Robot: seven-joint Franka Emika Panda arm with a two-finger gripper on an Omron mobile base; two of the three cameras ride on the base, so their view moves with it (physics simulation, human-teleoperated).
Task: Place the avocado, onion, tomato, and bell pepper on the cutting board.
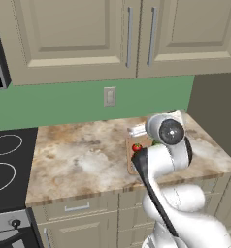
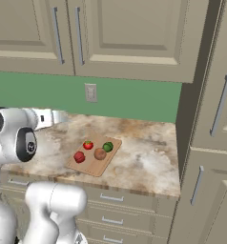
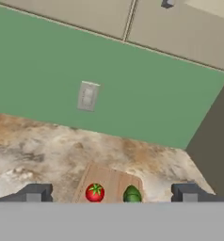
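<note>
A marbled beige counter [image 2: 144, 162] runs under pale cabinets, with a green wall behind it and a light switch plate [image 2: 90, 92] on that wall. On the counter lies the cutting board [image 2: 110, 155], and all four things are already on it. In the right base view the tomato [image 2: 88, 145] sits at about 11 o'clock on the board, the avocado [image 2: 108, 147] at about 1 o'clock, the onion [image 2: 100, 154] near the middle, just beside the avocado, and the bell pepper [image 2: 79, 157] at about 8 o'clock. None of them touches the rim, as far as I can see.

The gripper [image 3: 111, 195] is held above the counter and looks toward the wall. Its two fingertips [image 3: 35, 193] stand wide apart at the bottom of the hand view, and nothing is between them, so the hand is open and empty. Between them, lower down, I see the tomato and the avocado on the far end of the board.

In my judgement the placing is finished and the present step is only the moving away from the board. The next move asks for little: lift clear without knocking the round things, which could roll easily.
</note>
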